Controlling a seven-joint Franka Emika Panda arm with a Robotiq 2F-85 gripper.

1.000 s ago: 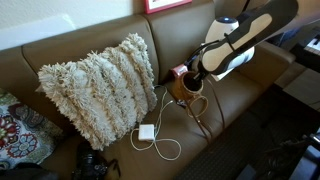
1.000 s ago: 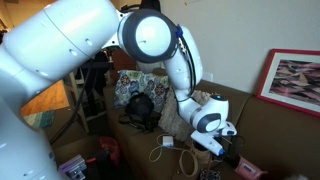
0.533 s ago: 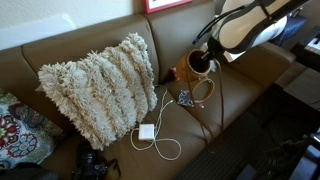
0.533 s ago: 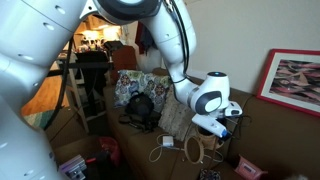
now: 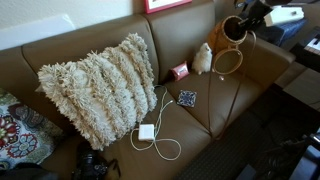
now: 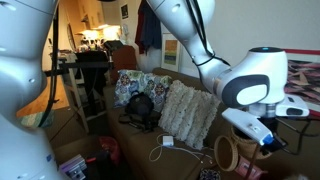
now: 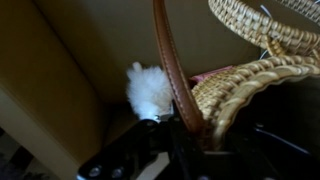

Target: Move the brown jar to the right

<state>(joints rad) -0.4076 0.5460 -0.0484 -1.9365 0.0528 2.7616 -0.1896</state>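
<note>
Lifted clear of the couch (image 5: pixel 100 35) since earlier, brown jar (image 5: pixel 234 29) hangs gripped by the jaws.

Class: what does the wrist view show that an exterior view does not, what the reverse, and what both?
Only the wrist view: the basket weave of the tan ring lid, close up. Only an exterior view: the shaggy pillow, white charger, patterned square, and the gripper holding the brown jar above the sofa. Both: the ring lid, red box and a white fluffy object.
</note>
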